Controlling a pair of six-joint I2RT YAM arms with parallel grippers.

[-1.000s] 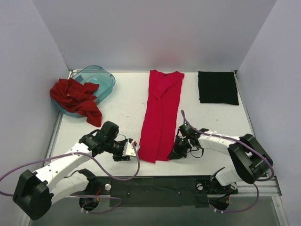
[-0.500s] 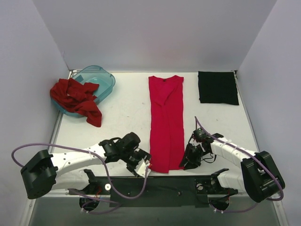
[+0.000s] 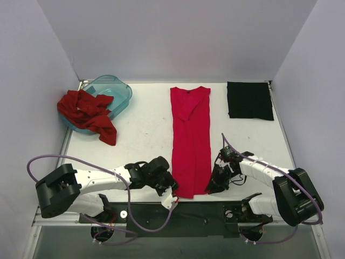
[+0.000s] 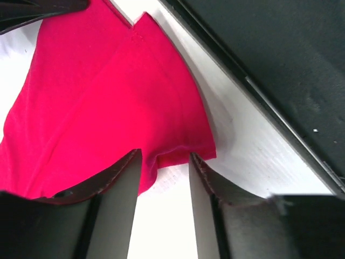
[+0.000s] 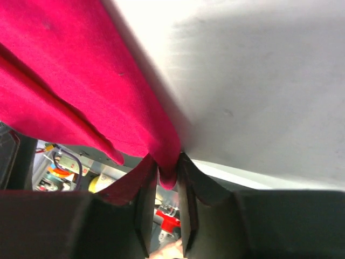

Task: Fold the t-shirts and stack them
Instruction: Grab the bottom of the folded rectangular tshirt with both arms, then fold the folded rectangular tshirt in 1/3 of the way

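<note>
The crimson-pink t-shirt [image 3: 190,140] lies as a long narrow strip down the middle of the table. My left gripper [image 3: 171,190] is open at its near-left corner. In the left wrist view the hem [image 4: 108,91] sits just between the fingertips of the left gripper [image 4: 164,157]. My right gripper [image 3: 212,186] is shut on the near-right corner; the right wrist view shows the cloth [image 5: 70,70] pinched in the right gripper [image 5: 167,168]. The black t-shirt [image 3: 249,100] lies folded flat at the back right. The brick-red t-shirt [image 3: 86,112] lies crumpled over the tub.
The translucent teal tub [image 3: 116,89] stands at the back left, half under the brick-red shirt. The black base rail [image 3: 188,210] runs along the table's near edge, just on the near side of both grippers. White walls close in the left, back and right sides.
The pink shirt was drawn toward the near edge and straightened. My left gripper has moved right, up to the shirt's near-left corner. My right gripper keeps its hold and has moved right.
</note>
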